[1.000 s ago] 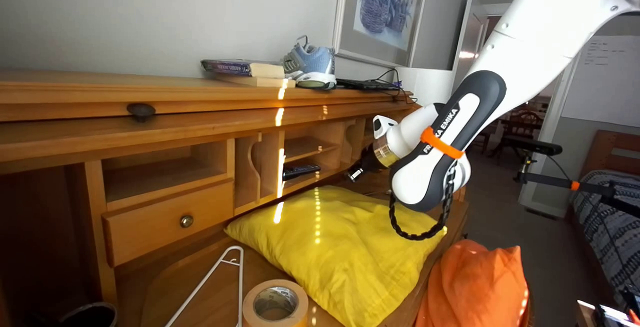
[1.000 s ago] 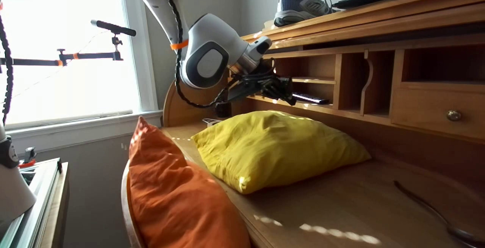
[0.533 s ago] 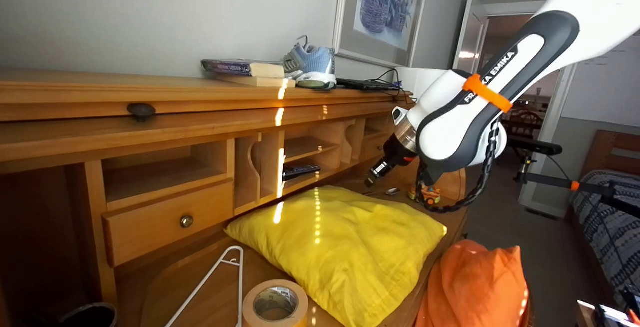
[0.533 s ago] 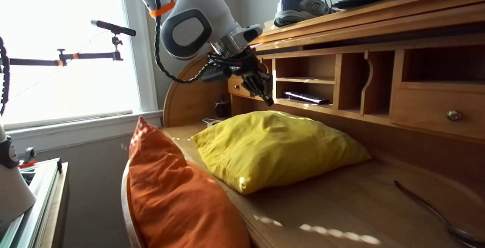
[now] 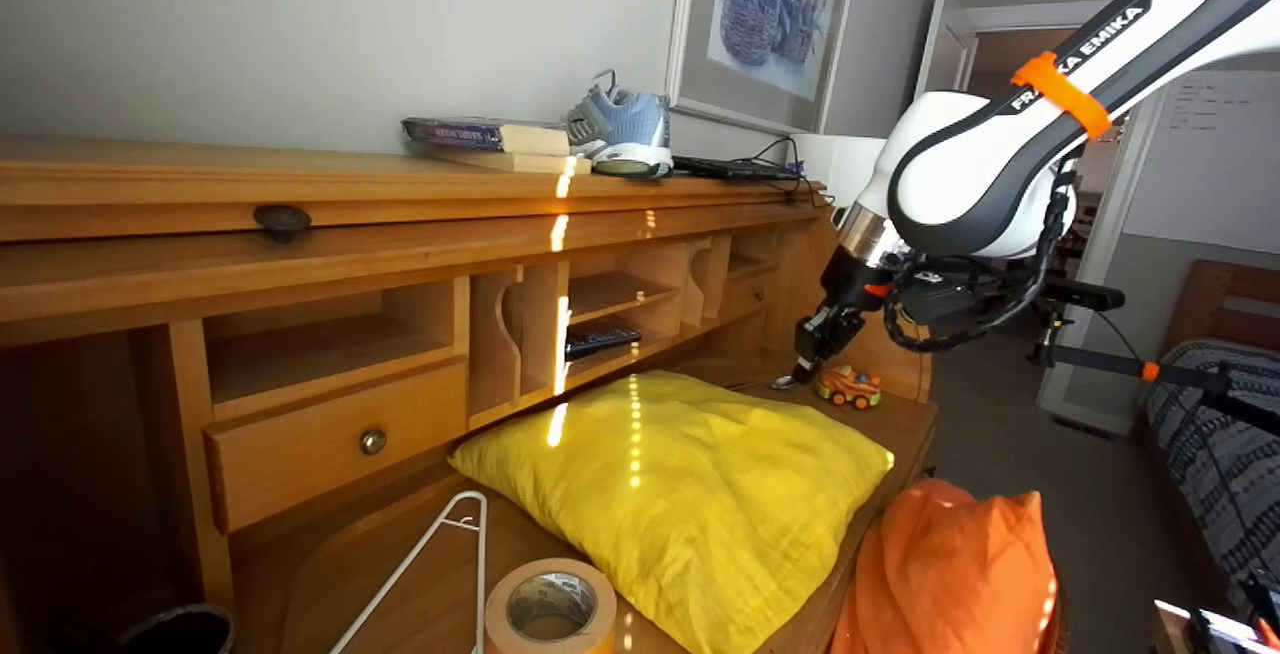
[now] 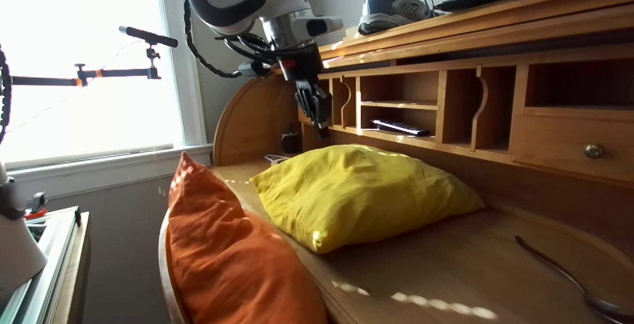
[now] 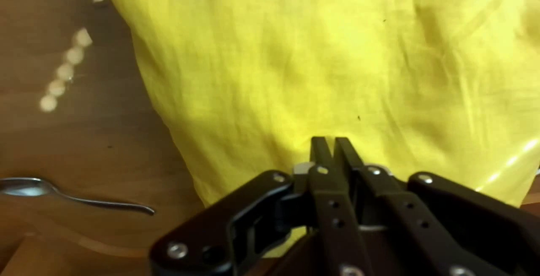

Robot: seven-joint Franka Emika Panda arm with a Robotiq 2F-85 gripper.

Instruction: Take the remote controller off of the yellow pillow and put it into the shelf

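The remote controller (image 5: 603, 341) lies in the shelf (image 6: 400, 105), in its lower compartment; you can confirm this in both exterior views. Farther along the same row you find a drawer (image 5: 320, 454) with a round knob (image 5: 373, 442); its contents are hidden. The yellow pillow (image 5: 690, 494) rests on the bench (image 6: 436, 254), in front of the shelf. Your jaws point downward, well apart from the remote controller, and stand narrow: in the wrist view, a slim strip of yellow shows between the fingertips (image 7: 319, 146). Near the yellow pillow you have a spoon (image 7: 27, 186) and, in an exterior view, a toy vehicle (image 5: 849, 387). On the opposite side lie a tape roll (image 5: 603, 602) and a white hanger (image 5: 482, 574). In an exterior view you also note a dark cup-like container (image 6: 290, 143); what it holds is too small to tell. An orange cushion (image 6: 237, 254) sits beside the bench.
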